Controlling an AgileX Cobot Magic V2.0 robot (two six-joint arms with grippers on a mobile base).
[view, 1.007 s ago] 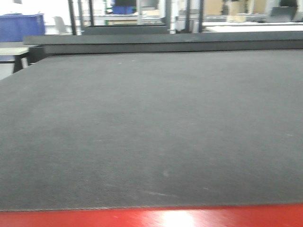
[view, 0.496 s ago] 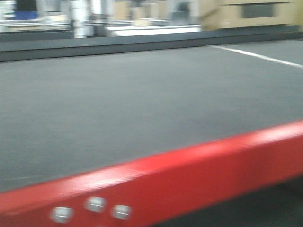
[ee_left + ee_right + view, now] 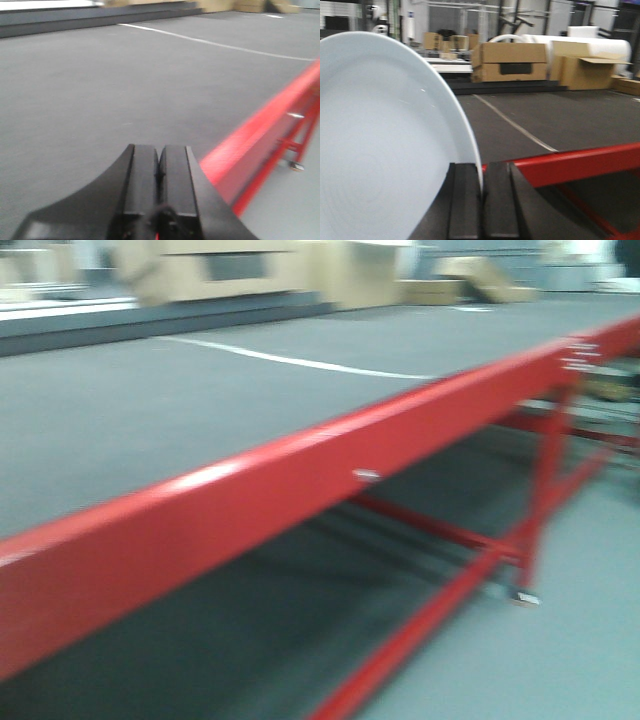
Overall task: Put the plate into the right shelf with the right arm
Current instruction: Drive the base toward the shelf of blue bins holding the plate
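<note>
Your right gripper (image 3: 481, 175) is clamped on the thin upturned rim of the plate (image 3: 380, 150), a glossy, pale blue-white disc held on edge near the table's smooth red frame (image 3: 570, 165). Your left gripper (image 3: 159, 157), fingers pressed together and empty, hangs over matte dark matting (image 3: 100, 90).

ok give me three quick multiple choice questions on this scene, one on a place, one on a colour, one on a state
1. Where does the right claw grip the plate?
A) at its rim
B) at its centre
C) nowhere

2. What colour is the table frame?
A) blue
B) red
C) yellow

3. How is the left claw?
A) open
B) shut on the plate
C) shut, empty

Answers:
1 A, the rim sits pinched in the claw in the right wrist view.
2 B, the beam is bright red.
3 C, its jaws meet with nothing between them.
</note>
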